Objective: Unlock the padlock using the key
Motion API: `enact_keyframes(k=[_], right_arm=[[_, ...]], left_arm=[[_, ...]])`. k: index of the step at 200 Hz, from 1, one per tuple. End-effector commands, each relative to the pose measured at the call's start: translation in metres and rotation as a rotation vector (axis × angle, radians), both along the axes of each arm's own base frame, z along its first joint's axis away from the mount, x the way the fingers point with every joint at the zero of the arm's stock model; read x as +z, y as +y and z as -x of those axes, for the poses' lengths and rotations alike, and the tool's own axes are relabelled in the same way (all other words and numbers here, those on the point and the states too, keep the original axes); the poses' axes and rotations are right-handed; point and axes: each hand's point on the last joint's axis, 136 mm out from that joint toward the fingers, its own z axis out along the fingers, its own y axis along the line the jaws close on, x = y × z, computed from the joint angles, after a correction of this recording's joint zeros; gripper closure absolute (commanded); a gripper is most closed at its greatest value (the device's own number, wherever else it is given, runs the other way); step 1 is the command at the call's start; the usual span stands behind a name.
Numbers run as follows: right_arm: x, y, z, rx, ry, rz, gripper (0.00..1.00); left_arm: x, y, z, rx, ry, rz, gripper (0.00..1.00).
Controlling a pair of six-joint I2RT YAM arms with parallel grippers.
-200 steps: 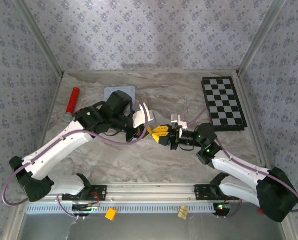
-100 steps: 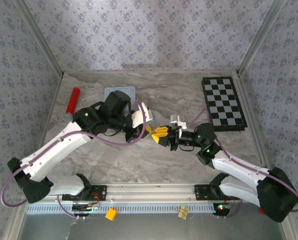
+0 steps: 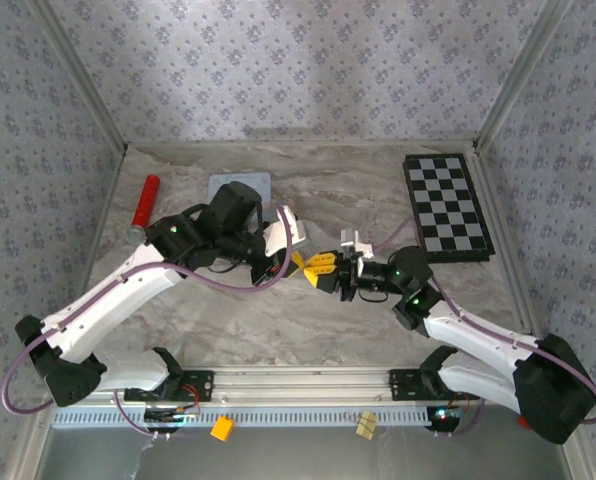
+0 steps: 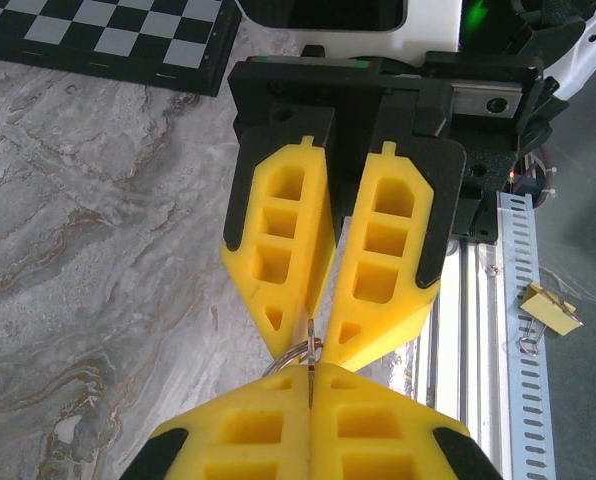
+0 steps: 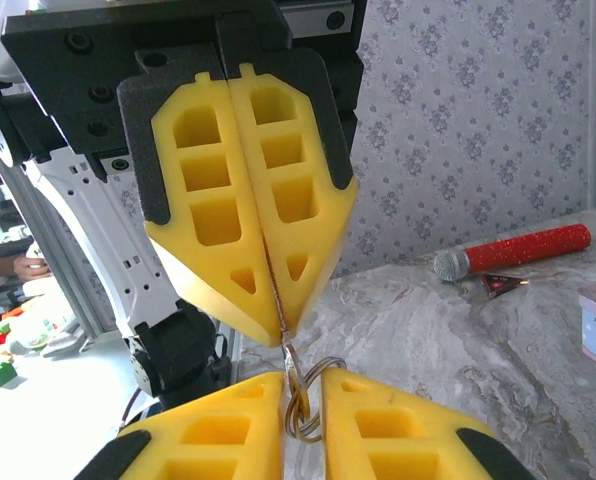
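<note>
The two arms meet tip to tip above the middle of the marble table, clear of its surface; the left gripper points right and the right gripper points left, so their yellow fingers nearly touch. The left jaws are pressed fully together, pinching the key, a thin metal sliver that lies in the seam between the two pads, with its end poking out past the fingertips. The right jaws stand narrow, part open around the metal rings at the key's end; a silvery loop curves out of the gap. Whether there is a padlock between the pads, and whether the tip of the key sits in a keyhole, cannot be told. In the left wrist view the same loop shows just where the four fingertips converge. A red cylinder with a silver end lies near the far left edge of the table, well apart from the grippers; a small red triangular piece lies just beside it; a pale blue tin sits behind the left arm, partly covered by it; a chessboard lies flat at the far right.
</note>
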Motion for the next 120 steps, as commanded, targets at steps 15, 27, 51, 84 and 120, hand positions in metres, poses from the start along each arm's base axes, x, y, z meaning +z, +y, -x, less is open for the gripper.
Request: enact_keyframes(k=[15, 27, 51, 84, 120], right_arm=[[0.0196, 0.0039, 0.0032, 0.036, -0.037, -0.035, 0.83], [0.0193, 0.0037, 0.0023, 0.030, -0.036, -0.035, 0.76], [0.0171, 0.0015, -0.0004, 0.010, -0.037, -0.030, 0.71], [0.0164, -0.0013, -0.0019, -0.009, -0.042, -0.029, 0.70], [0.0173, -0.0007, 0.0006, 0.005, -0.043, -0.031, 0.75]], left_arm=[[0.0051, -0.0026, 0.0047, -0.026, -0.005, 0.027, 1.00], [0.0044, -0.0021, 0.0039, -0.022, -0.006, 0.023, 1.00], [0.0040, -0.0014, 0.0032, -0.016, -0.008, 0.020, 1.00], [0.0056, -0.0006, 0.0033, -0.015, -0.012, 0.023, 1.00], [0.0054, -0.0016, 0.0038, -0.017, -0.005, 0.024, 1.00]])
